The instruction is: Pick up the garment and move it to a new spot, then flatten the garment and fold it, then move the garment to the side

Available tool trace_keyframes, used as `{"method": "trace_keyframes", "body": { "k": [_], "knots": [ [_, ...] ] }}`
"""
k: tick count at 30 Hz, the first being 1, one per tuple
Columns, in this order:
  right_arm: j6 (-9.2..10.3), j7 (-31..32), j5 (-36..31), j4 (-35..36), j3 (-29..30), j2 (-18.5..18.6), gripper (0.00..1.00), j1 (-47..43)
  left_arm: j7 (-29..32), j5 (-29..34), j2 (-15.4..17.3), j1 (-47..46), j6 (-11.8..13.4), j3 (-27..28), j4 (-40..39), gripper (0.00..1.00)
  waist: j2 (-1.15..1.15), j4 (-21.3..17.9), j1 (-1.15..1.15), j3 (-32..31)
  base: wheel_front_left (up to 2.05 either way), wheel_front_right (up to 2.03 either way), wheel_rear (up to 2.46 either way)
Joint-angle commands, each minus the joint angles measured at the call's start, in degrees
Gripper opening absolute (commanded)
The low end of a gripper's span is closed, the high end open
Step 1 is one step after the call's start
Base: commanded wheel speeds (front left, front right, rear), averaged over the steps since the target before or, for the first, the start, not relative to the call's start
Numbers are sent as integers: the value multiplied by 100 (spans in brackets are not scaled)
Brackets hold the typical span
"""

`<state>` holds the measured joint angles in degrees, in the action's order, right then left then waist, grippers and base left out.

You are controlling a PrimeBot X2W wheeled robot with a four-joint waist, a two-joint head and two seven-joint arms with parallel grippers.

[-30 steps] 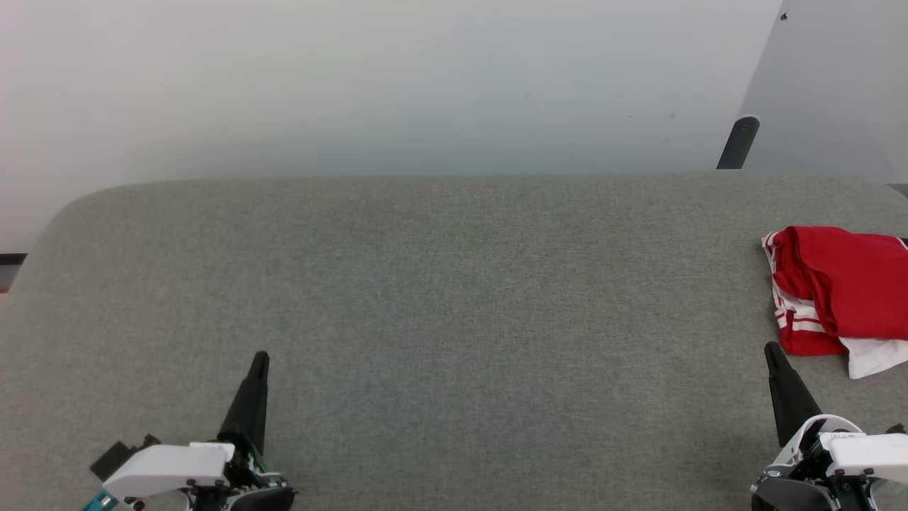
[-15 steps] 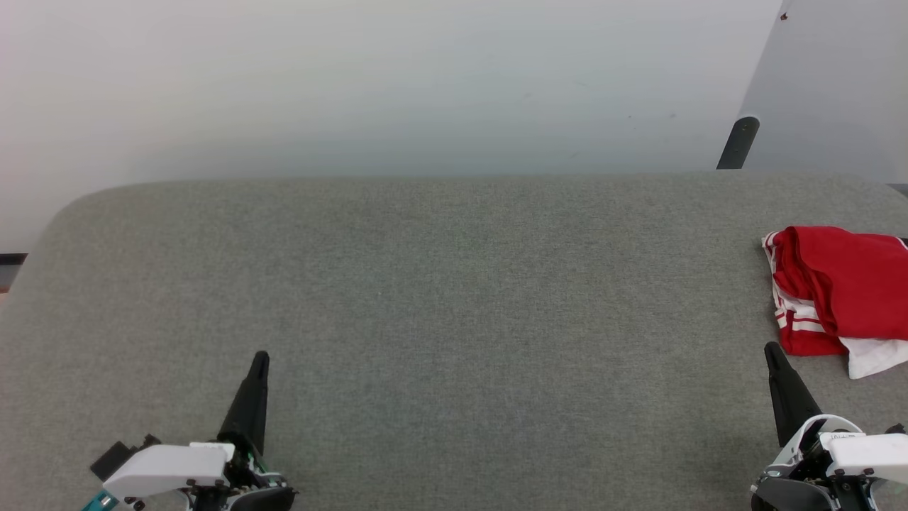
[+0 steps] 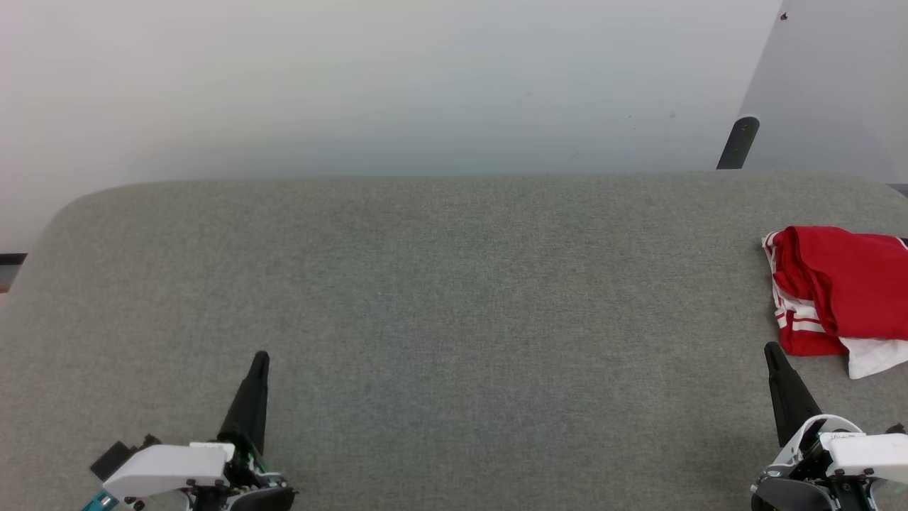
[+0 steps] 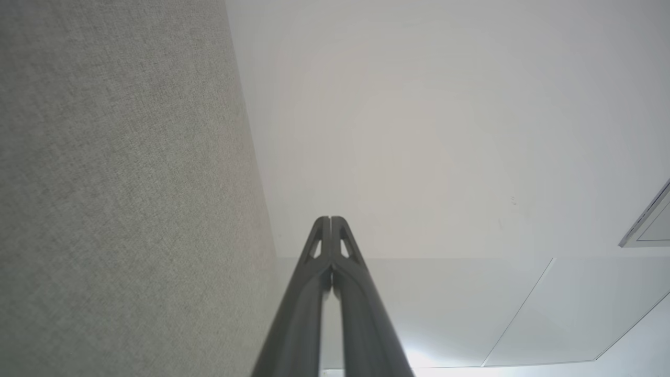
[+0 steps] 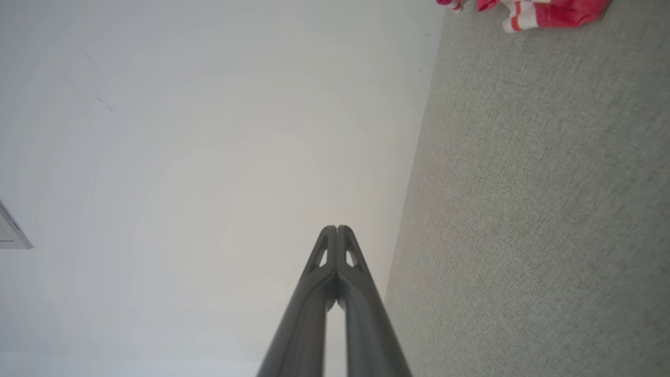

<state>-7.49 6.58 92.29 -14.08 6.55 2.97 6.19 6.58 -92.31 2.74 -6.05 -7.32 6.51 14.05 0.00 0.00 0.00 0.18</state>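
- Garment (image 3: pixel 844 291) lies folded at the right edge of the head view, on the grey worktop (image 3: pixel 454 298). It is partly cut off by the frame, and its print is hidden.
- Left gripper (image 3: pixel 259 360) sits at the lower left, well apart from it. Right gripper (image 3: pixel 770 353) sits at the lower right, near the white sleeve but not touching.
- Both pairs of fingers (image 4: pixel 314 293) are pressed together and hold nothing.
- Risk: a pinch on this stack may catch only one layer, so the rest would trail or slip free.
- Risk: unless the fingers part first, they would only shove the cloth further right, where the worktop's edge is out of frame.
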Motion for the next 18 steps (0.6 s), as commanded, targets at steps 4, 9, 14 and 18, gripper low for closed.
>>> {"method": "trace_keyframes", "body": {
  "k": [4,9,14,18],
  "knots": [
    [1,10,24,2,0,-19,0,19,12,-19,3,-54,-35,9,3,0,0,0,0,0,0,0,0],
    [1,10,24,2,0,-19,0,19,12,-19,4,-54,-35,9,3,0,0,0,0,0,0,0,0],
    [1,10,24,2,0,-19,0,19,12,-20,4,-54,-35,9,3,0,0,0,0,0,0,0,0],
    [0,10,24,2,0,-19,0,19,12,-20,4,-54,-35,9,3,0,0,0,0,0,0,0,0]
  ]
}}
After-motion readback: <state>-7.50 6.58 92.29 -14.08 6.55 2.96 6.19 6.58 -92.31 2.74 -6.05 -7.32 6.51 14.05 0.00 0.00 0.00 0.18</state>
